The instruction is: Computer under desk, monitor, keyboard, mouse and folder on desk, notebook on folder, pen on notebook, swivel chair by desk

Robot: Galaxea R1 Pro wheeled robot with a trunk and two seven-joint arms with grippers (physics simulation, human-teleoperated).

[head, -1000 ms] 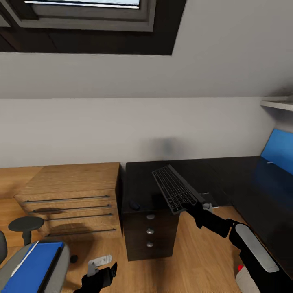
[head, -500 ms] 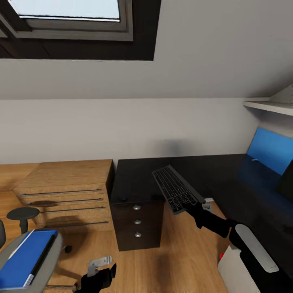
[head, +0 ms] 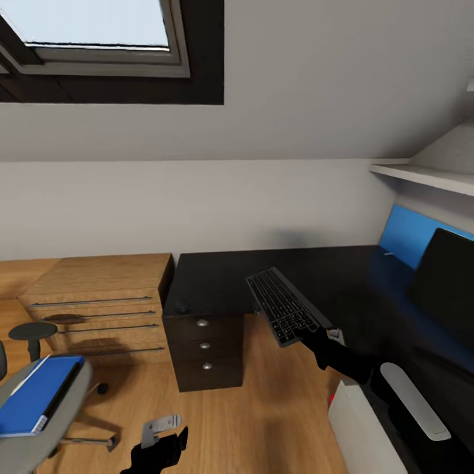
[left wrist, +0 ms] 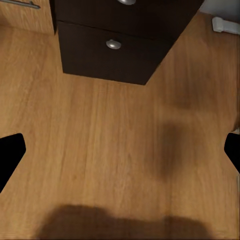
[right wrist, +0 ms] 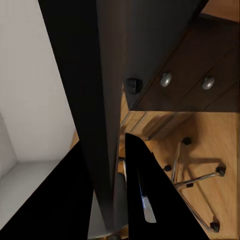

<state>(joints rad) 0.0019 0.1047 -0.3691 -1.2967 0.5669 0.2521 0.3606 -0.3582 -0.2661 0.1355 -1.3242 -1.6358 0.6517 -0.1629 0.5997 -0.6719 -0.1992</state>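
Keyboard (head: 285,305): gripped at its near end by the right claw (head: 315,334), raised and tilted above the desk (head: 329,276) front edge. Left claw (left wrist: 120,155): fingers spread, empty, over wooden floor (head: 276,408). Folder (head: 33,401): on swivel chair (head: 49,421) seat. Monitor (head: 444,276): on desk, far right.

Black keyboard (head: 285,305) held above desk (head: 342,276), blue folder (head: 33,403) on swivel chair (head: 39,428)

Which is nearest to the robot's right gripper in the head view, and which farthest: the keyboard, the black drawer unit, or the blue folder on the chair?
1. The keyboard: clamped at its near end in the right gripper, slanting up over the desk's edge.
2. The black drawer unit: to the gripper's left, under the desk's end.
3. The blue folder: far left, lying on the swivel chair's seat.
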